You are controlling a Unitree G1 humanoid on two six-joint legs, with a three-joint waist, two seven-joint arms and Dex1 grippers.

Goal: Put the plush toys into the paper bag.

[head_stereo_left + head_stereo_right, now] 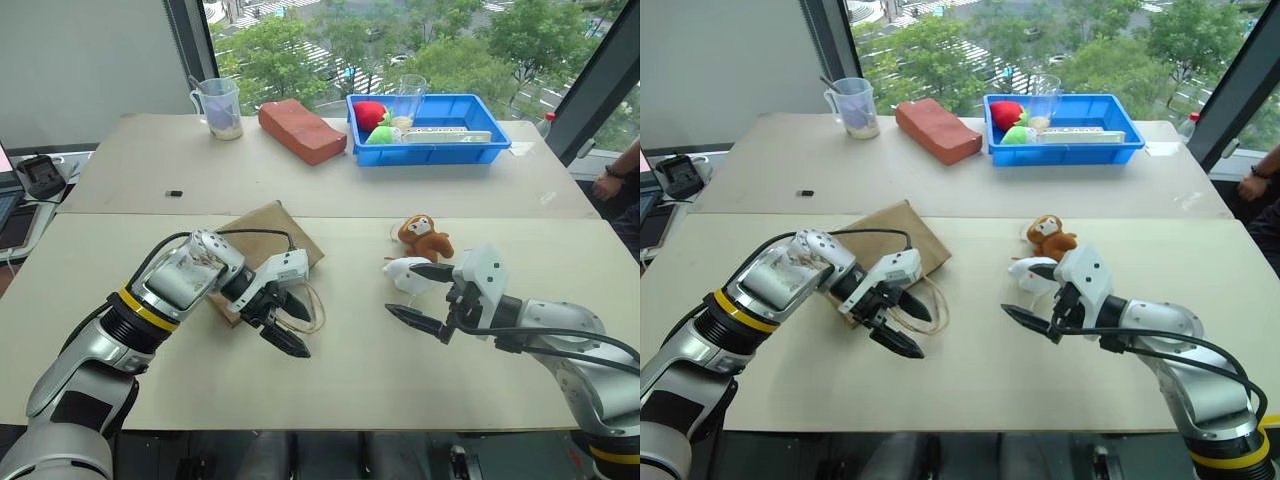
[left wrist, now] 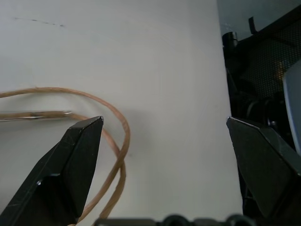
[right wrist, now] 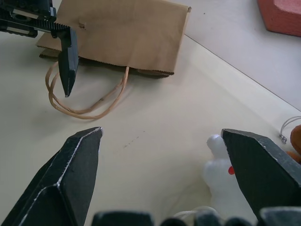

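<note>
Nearest, both pincers hung spread wide and empty over the pale table (image 1: 350, 380), the left gripper (image 1: 288, 325) above the paper bag's (image 1: 272, 232) looped cord handles (image 3: 82, 106), the right gripper (image 1: 428, 297) just beside the white plush toy (image 1: 408, 273). The plain brown kraft bag lay flat and creased. Just beyond the white toy sat the brown monkey (image 1: 424, 238) with its tan face.
</note>
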